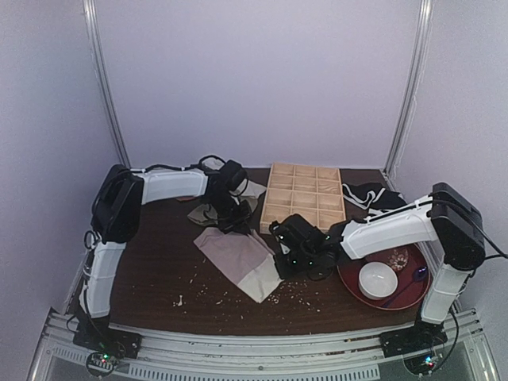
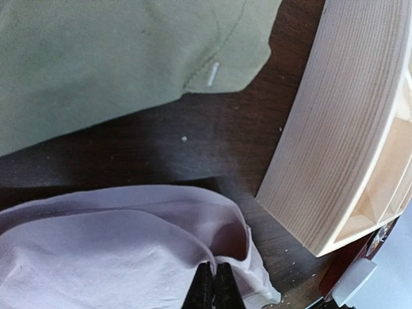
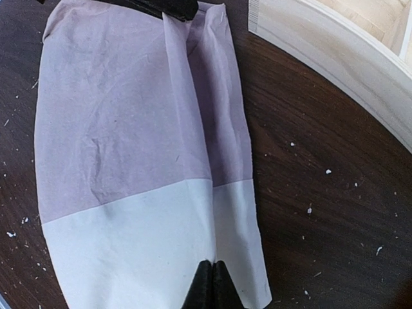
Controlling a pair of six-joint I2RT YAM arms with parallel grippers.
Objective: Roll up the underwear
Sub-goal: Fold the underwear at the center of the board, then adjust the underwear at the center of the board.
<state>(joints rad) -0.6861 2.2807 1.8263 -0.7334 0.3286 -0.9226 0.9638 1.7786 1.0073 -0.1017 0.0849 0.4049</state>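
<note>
Table (image 1: pixel 159 270): dark brown top before you, strewn with pale flecks (image 1: pixel 194 278).
Centre: underwear (image 1: pixel 238 258), lying flat.
Behind it: olive-green cloth (image 1: pixel 202 213).
Far centre: wooden tray (image 1: pixel 305 194).
Your right: red dish (image 1: pixel 349 286), black cloth (image 1: pixel 369 194).

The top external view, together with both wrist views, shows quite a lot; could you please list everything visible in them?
Mauve-pink fabric underwear with white waistband: one, pink and white, table centre, laid flat.
Olive-green cloth: one, green, behind the underwear.
Pale wooden compartment tray: one, light wood, rear centre.
Black cloth with white trim: one, rear right.
Dark red round plate: one, front right.
White round object: one, on the plate.
Pale crumbs: many, scattered on the dark brown table.
Left hand: black, shut, at the underwear's far edge.
Right hand: black, shut, at the waistband.
</note>
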